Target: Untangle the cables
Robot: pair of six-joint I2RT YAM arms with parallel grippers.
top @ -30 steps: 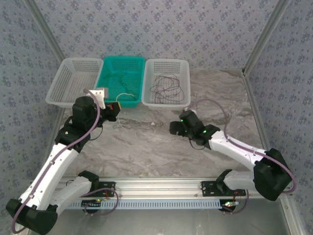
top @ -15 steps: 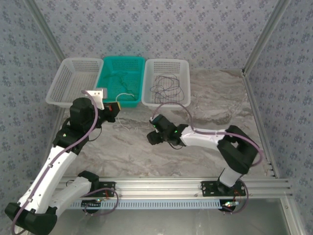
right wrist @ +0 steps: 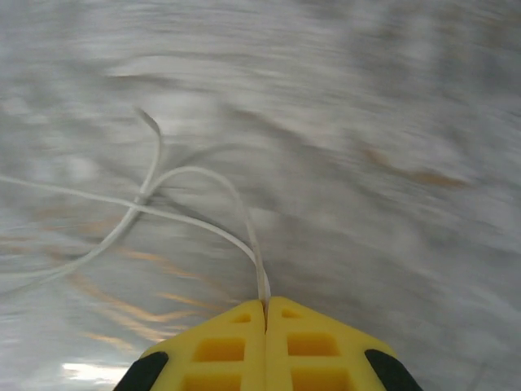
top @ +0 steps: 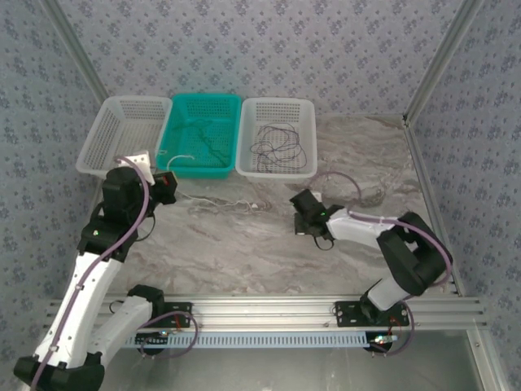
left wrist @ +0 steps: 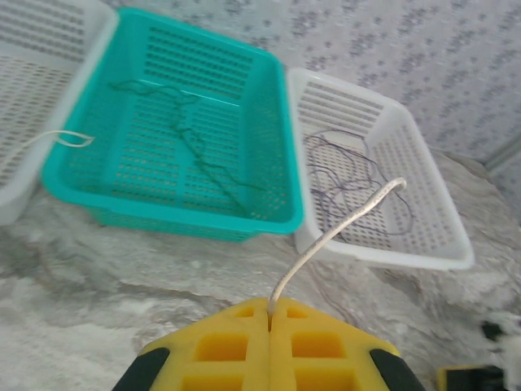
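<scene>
Item: white cable point(left wrist: 334, 230). It lies across the middle of the tabletop point(top: 244, 244), pinched at each side.
- Left gripper point(left wrist: 269, 309): jaws fully closed on the cable, near the left edge.
- Right gripper point(right wrist: 265, 308): jaws fully closed on the cable, right of centre.
- Green cable point(left wrist: 189, 140): in the teal basket point(top: 205, 98) at the far edge.
- Dark cables point(top: 277, 145): in the white basket point(top: 303, 110) just beside it.

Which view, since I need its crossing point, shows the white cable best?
The right wrist view: though blurred, the white cable loops and crosses itself ahead of the shut right gripper pinching it. The left wrist view shows a stretch rising from the shut left gripper; the top view shows a faint line across the table.
</scene>
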